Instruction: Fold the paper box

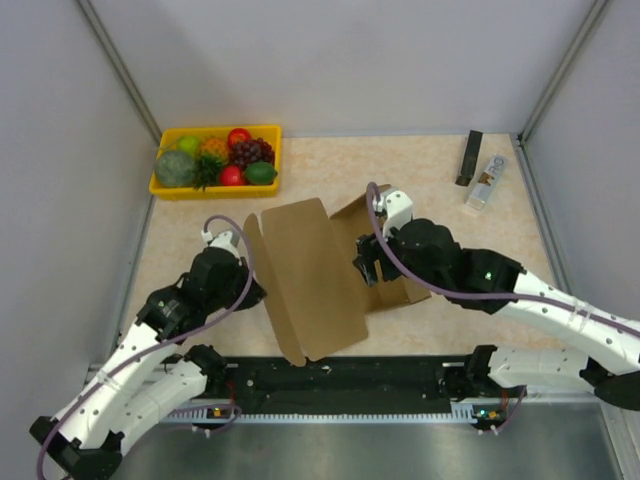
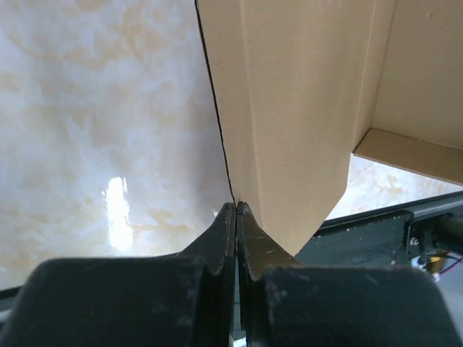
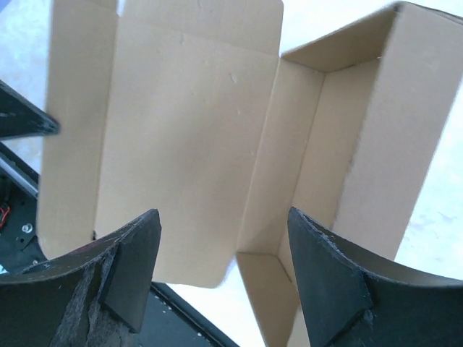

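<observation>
A: Box position?

B: The box (image 1: 322, 300) is found mid-worktop (image 1: 440, 170), between the two arms. It is part-formed: a walled tray (image 3: 362, 137) on the right, and the lid (image 1: 295, 255) opened out to the left.

A: Jaws?

B: The left jaws are seen closed, tips met at the lid's left edge. That edge is seen to run into the tips, but a pinch cannot be confirmed. The right jaws are seen wide open above the tray, with nothing gripped.

A: Governing relation?

B: The lid's long axis is laid far-to-near, along the hinge crease. The lid is placed right of the left jaws, with its free edge at them; the crease is nearer the right jaws. The left arm (image 1: 150, 340) is judged nearer for swinging the lid rightward over the tray. Steadying of the tray by the right jaws is likely needed.
</observation>
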Robot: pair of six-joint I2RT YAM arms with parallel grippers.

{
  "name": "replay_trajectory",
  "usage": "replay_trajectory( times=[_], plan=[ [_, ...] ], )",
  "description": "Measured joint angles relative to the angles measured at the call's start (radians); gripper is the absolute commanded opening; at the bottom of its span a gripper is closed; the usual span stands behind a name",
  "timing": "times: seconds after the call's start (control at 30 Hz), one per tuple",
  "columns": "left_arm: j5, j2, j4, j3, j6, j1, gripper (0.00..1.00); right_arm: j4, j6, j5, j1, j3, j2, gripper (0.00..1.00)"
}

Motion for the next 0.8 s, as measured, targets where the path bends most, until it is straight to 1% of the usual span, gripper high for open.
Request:
replay_trajectory(
  times=[0.1, 0.23, 0.33, 0.53, 0.63, 0.73, 0.8],
  plan=[
    [-0.011, 0.056, -0.037, 0.114, 0.114, 0.000, 0.00, -0.028, 0.000, -0.019, -0.048, -0.001, -0.019, 0.71],
    [-0.037, 0.204, -0.106, 0.358, 0.273, 0.000, 0.00, -0.051, 0.000, -0.057, -0.114, -0.003, -0.028, 0.71],
    [-0.043, 0.314, -0.139, 0.499, 0.373, 0.000, 0.00, -0.061, -0.001, -0.081, -0.157, -0.009, -0.042, 0.72],
    [-0.052, 0.438, -0.205, 0.652, 0.522, 0.000, 0.00, -0.066, -0.012, -0.170, -0.243, -0.009, -0.050, 0.72],
    [-0.052, 0.500, -0.246, 0.758, 0.586, 0.000, 0.00, -0.063, -0.016, -0.231, -0.304, -0.009, -0.043, 0.73],
    [-0.051, 0.584, -0.287, 0.890, 0.649, 0.000, 0.00, -0.064, -0.030, -0.304, -0.370, 0.003, -0.006, 0.76],
    [-0.050, 0.632, -0.292, 0.941, 0.684, 0.000, 0.00, -0.055, -0.041, -0.363, -0.407, 0.024, 0.038, 0.78]
  ],
)
